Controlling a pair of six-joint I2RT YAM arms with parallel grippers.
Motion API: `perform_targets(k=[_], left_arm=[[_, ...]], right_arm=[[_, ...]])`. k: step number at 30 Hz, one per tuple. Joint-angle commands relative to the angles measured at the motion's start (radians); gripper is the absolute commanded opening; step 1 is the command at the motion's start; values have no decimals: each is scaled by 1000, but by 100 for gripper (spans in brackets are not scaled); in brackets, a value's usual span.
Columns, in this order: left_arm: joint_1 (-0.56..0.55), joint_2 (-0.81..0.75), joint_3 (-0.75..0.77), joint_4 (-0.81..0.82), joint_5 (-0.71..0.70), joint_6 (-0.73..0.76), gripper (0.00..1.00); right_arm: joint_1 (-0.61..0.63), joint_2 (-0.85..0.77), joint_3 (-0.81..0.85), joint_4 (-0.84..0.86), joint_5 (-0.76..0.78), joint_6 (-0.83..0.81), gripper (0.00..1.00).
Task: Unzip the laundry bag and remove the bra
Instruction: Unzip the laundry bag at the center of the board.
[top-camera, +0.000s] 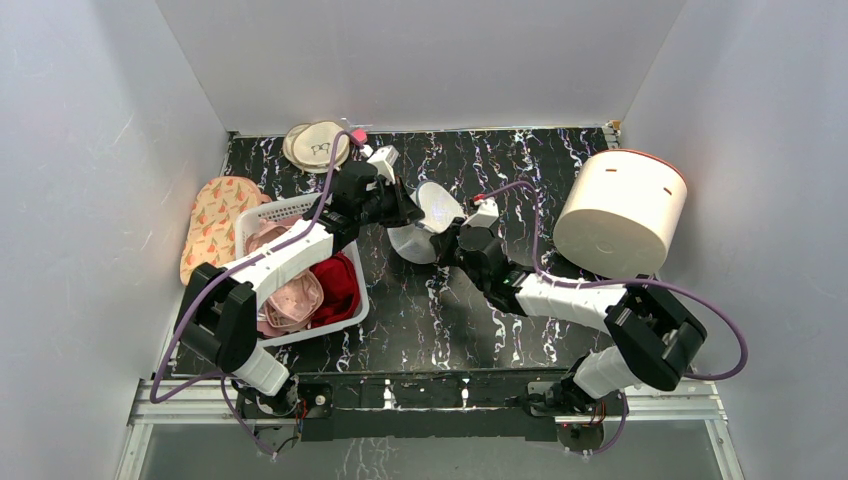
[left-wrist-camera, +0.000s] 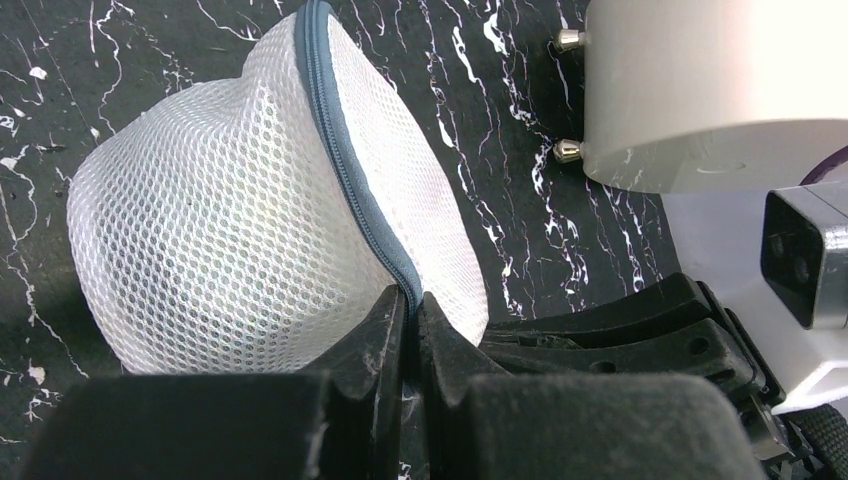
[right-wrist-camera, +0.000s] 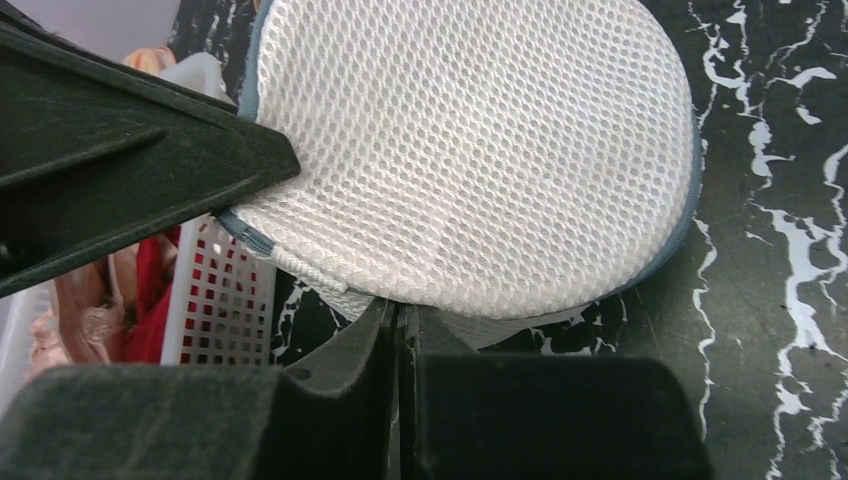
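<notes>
Left fingers (left-wrist-camera: 375, 340) are seen pressed together on the zipper rim (left-wrist-camera: 345, 160) of the bag (left-wrist-camera: 230, 220), at its near edge. Right fingers (right-wrist-camera: 350, 350) are closed together under the bag's opposite mesh side, apparently with its lower edge pinched, though this is hard to make out. Between both, the bag is held tilted at mid tabletop (top-camera: 440, 320), just beside the basket (top-camera: 262, 212).

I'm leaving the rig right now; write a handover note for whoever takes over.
Left end effector: shut on the bag at its zipper rim.
Right end effector: shut on the bag's lower edge.
Bag: between the two arms.
Done: both grips made.
Left: the zipper looks closed where visible; open it and take out the bra, which is not in sight.
</notes>
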Motion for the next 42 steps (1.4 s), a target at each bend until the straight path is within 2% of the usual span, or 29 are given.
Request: perform_targets(k=[1,7,17,22,25,26,29,32,34,35,38,42], left_arm=[[-11,-26,14,-35,49,19,0],[-11,-23,13,-37,40,28,0],[-8,-3,26,-61,15,55,0],[-9,10,35,-64,39,87,1],[-10,15,49,-80,23,128,36],[-10,11,50,-85,18,142,44],[-10,-18,38,-81,-7,180,63],[-10,-56,32,-76,-31,226,73],[-12,-75,30,-68,-43,258,92],[-17,-92,21,-55,-59,272,97],[-25,-151,-36,27,-77,318,98],[-44,-251,-200,271,8,443,98]], right_arm=[[-8,-54,17,-63,100,-73,0],[-27,-74,15,-145,78,-162,0],[-150,-121,-31,-202,-80,-203,0],[-160,-147,-22,-215,-169,-261,0],[-161,-150,11,-245,-221,-295,0],[-161,-151,22,-255,-229,-305,0],[-161,-144,56,-295,-252,-327,0],[-160,-147,73,-320,-272,-321,0],[-160,-155,69,-316,-292,-310,0],[-161,-157,70,-316,-303,-306,0],[-161,-159,80,-331,-320,-301,0],[-160,-151,95,-349,-337,-306,0]])
